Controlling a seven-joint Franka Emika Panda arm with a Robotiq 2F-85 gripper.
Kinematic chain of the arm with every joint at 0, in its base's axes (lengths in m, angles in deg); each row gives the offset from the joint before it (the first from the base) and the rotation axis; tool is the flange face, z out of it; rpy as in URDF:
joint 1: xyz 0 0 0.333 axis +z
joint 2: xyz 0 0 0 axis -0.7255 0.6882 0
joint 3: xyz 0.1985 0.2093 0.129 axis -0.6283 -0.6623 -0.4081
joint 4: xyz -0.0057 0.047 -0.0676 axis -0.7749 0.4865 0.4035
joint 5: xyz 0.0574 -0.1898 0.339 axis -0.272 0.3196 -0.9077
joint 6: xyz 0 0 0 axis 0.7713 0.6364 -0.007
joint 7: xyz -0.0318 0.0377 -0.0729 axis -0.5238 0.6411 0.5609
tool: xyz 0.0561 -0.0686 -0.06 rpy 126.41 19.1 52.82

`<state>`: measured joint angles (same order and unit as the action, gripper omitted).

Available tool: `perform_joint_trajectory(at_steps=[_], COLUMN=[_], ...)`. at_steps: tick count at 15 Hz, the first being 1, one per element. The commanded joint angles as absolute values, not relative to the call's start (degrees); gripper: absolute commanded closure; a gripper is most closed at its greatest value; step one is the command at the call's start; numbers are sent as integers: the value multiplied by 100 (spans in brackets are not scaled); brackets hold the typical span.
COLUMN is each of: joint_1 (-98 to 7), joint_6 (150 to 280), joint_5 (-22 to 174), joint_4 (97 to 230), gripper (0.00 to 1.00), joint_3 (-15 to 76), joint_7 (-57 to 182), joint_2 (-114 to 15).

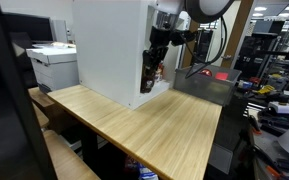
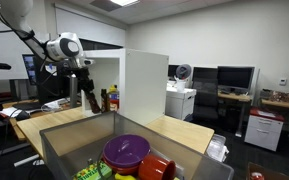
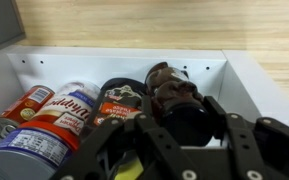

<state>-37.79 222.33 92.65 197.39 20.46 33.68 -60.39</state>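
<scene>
As claw [image 3: 181,112] grips dark bottle [image 3: 170,84], jaws half-open

Arm [image 2: 34,42] bent downward, tool [image 3: 182,112] jaws half closed

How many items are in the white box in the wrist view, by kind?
Cans: 3 (red can, white can, dark-label can)
Bottle: 1, dark, between the gripper fingers
Total: 4
</scene>
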Motion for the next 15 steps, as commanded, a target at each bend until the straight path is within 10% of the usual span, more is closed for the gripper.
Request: perform_joint_trajectory(at_steps=[1,15], joint_1=[-3741,-3810], joint_6=[22433,22360], joint_5=[9446,8786], joint_4=[19856,19737], gripper=[71,71], joint_3=[2138,2159], joint_7=[3125,3378], joint_2=[-6127,-5986])
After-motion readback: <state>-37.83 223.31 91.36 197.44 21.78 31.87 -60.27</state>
